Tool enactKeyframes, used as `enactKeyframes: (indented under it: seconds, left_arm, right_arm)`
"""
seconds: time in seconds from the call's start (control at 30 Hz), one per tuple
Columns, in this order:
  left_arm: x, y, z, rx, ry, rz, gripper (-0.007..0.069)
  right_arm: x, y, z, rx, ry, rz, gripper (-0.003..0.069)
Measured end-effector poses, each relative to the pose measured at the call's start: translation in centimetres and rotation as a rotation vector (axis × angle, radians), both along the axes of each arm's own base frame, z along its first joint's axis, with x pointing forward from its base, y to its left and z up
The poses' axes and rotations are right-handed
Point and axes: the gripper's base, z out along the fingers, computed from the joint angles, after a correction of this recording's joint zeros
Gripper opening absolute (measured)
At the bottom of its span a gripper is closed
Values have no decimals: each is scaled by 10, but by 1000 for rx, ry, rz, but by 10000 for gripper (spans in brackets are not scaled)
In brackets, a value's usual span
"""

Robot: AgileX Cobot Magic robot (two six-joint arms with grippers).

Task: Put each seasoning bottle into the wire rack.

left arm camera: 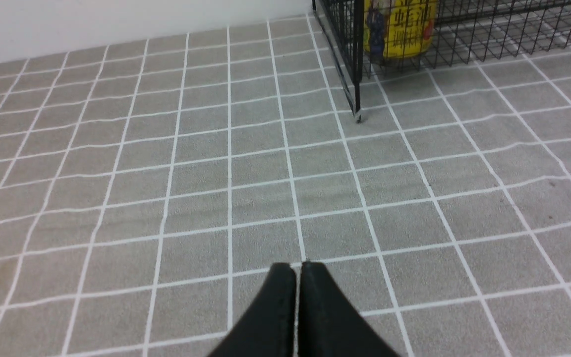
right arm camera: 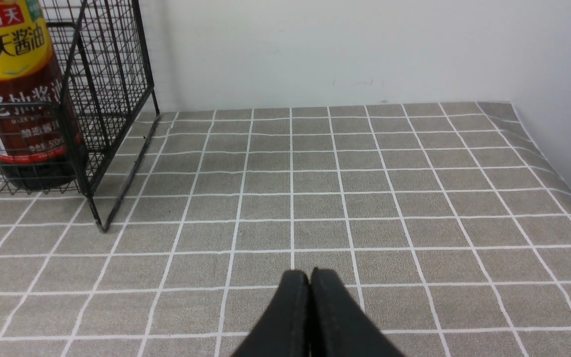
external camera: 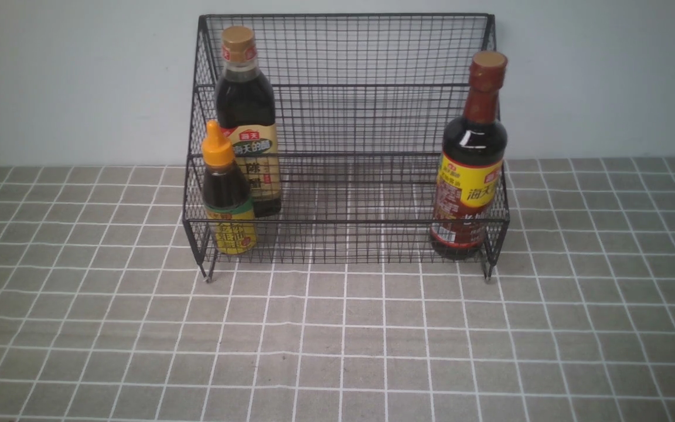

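Observation:
The black wire rack (external camera: 367, 117) stands at the back of the table. The gold-capped bottle (external camera: 248, 117) stands upright on its upper tier at the left. The small orange-nozzled bottle (external camera: 226, 190) stands in the lower tier at the front left and shows in the left wrist view (left arm camera: 398, 27). The brown-necked bottle (external camera: 471, 158) stands in the lower tier at the right and shows in the right wrist view (right arm camera: 15, 94). My left gripper (left arm camera: 298, 267) is shut and empty over the cloth. My right gripper (right arm camera: 310, 273) is shut and empty. Neither gripper shows in the front view.
A grey cloth with a white grid (external camera: 337, 340) covers the table. A pale wall (external camera: 68, 76) rises behind the rack. In the right wrist view the cloth ends at a wall (right arm camera: 563, 74). The rack's foot (left arm camera: 358, 115) stands near my left gripper's view.

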Motion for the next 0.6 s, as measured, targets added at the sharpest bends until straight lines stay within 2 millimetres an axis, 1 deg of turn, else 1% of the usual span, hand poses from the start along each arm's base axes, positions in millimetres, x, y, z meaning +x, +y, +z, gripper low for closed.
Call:
enactKeyframes:
  seconds: [0.6]
  left_arm:
    - [0,0,0,-1,-8,0,-7]
  right_arm:
    - [0,0,0,0,0,0,-14]
